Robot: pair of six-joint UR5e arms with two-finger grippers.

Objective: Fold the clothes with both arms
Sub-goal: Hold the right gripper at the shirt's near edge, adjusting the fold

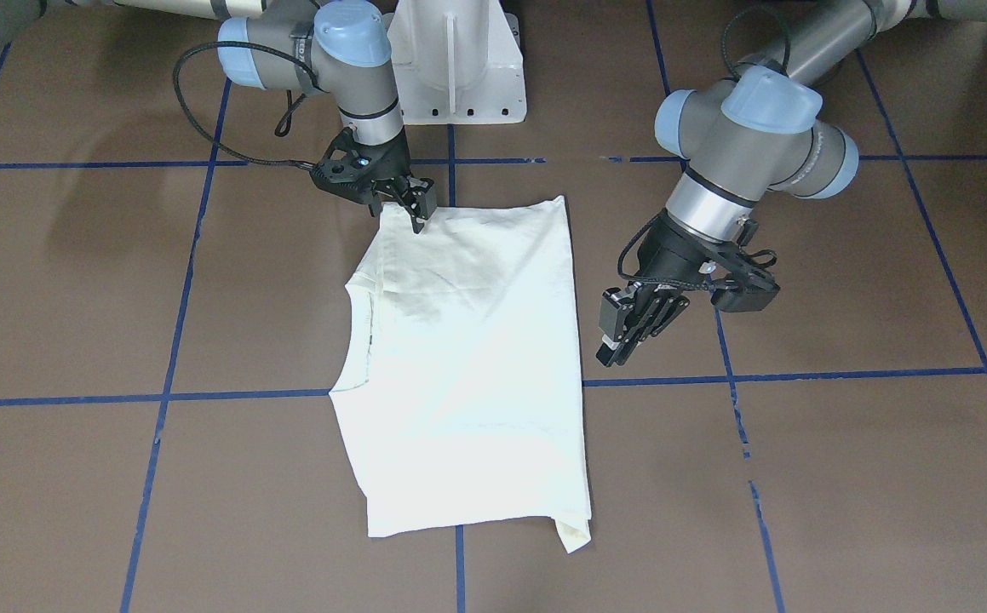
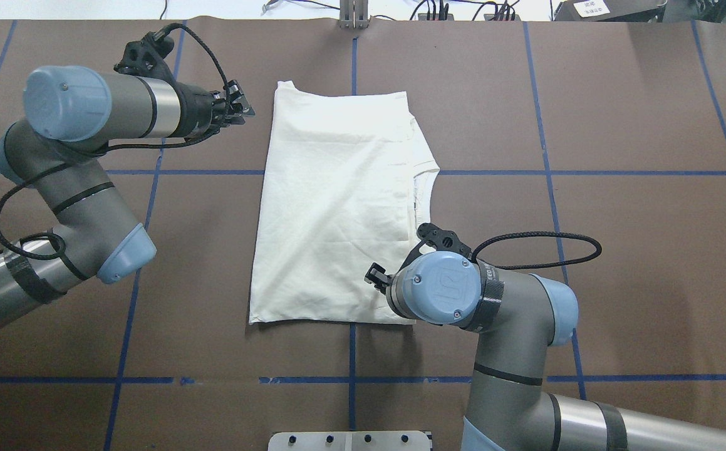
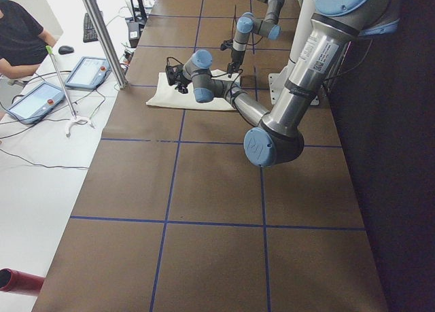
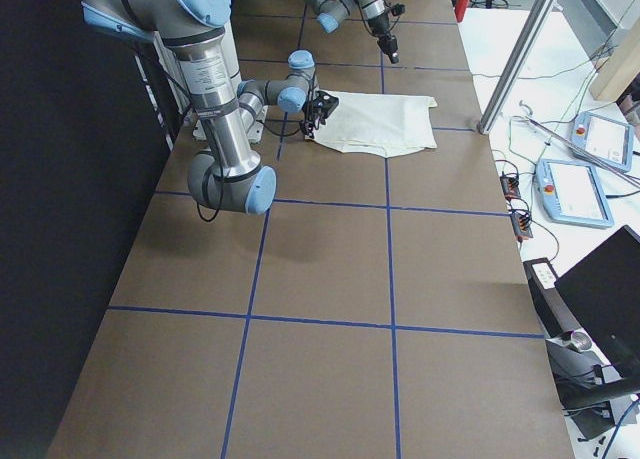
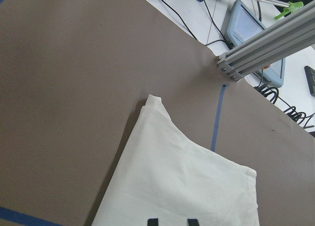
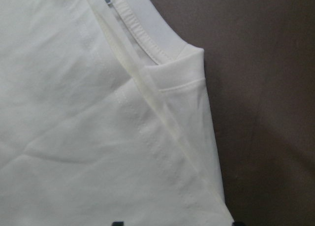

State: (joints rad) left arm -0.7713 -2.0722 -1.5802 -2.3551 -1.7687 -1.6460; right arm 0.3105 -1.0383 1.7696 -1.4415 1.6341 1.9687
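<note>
The cream-white T-shirt [image 1: 467,358] lies folded flat on the brown table, collar toward my right side. No print shows on it. The shirt also shows in the overhead view [image 2: 331,207]. My right gripper [image 1: 419,220] points down at the shirt's near corner by the shoulder. The right wrist view shows its jaws wide apart over the collar and shoulder fold [image 6: 167,73]. My left gripper [image 1: 615,349] hovers beside the shirt's hem edge, off the cloth, narrowly open and empty. It also shows in the overhead view [image 2: 242,113].
The white pedestal base [image 1: 457,68] stands just behind the shirt. Blue tape lines [image 1: 800,375] grid the table. An aluminium post [image 5: 261,44] and control tablets [image 3: 88,71] stand past the far edge, where a person [image 3: 20,33] sits.
</note>
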